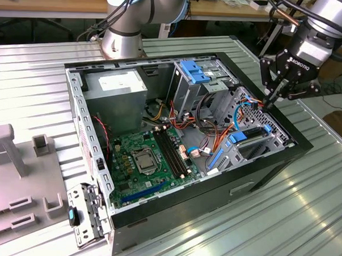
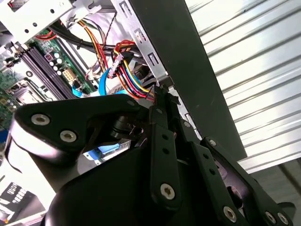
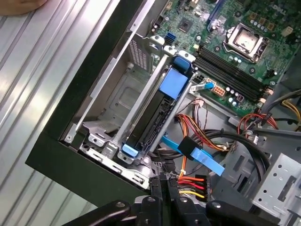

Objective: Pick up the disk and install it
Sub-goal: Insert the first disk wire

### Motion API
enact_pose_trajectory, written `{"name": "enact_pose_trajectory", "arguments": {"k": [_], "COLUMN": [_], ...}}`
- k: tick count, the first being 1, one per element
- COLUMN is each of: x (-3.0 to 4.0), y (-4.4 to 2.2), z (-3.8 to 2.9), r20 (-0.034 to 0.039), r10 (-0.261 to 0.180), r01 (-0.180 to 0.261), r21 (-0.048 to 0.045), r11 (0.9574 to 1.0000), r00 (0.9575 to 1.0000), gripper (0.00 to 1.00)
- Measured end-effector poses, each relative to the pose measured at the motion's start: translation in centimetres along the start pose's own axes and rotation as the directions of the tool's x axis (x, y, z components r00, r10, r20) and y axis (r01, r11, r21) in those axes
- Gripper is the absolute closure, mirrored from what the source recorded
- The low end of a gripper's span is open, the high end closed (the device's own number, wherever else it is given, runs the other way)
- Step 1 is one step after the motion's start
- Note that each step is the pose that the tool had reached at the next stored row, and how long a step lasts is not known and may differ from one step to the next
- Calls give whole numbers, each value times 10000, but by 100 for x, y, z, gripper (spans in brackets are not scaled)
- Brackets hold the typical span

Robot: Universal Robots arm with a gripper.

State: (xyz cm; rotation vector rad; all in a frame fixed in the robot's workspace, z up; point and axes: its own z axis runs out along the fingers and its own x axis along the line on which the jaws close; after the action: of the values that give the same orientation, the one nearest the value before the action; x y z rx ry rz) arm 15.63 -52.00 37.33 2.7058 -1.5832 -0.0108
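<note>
- The worktop (image 1: 42, 77) is ribbed metal, and an open black computer case (image 1: 283, 161) lies on it on its side.
- The arm (image 1: 329, 21) reaches in from the exterior view's right, its wrist tilted down over the case's far right corner.
- The gripper (image 1: 273, 98) points down at the metal drive cage (image 1: 273, 129) along the case's right wall; its jaws are clenched on some coloured cables, the tips just above the cage edge.
- Inside the case lie a green motherboard (image 1: 138, 166), a grey power supply (image 1: 116, 91) in the far left corner, and a bundle of coloured cables (image 3: 193, 183) leading up to the fingertips (image 3: 164, 186).
- The disk (image 3: 157, 110), with its blue carrier rail, sits slotted in the drive cage in the first wrist view, apart from the gripper.
- A blue bracket (image 1: 195, 71) tops the rear cage.
</note>
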Motion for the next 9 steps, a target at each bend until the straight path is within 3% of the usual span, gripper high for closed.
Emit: {"name": "enact_pose_trajectory", "arguments": {"k": [6, 9], "x": [0, 0], "y": [0, 0], "z": [6, 8], "r20": [18, 28], "r10": [860, 1394], "r01": [-860, -1394], "r21": [-17, -25], "r11": [9963, 9902], "r00": [9963, 9902], "gripper": [84, 84]}}
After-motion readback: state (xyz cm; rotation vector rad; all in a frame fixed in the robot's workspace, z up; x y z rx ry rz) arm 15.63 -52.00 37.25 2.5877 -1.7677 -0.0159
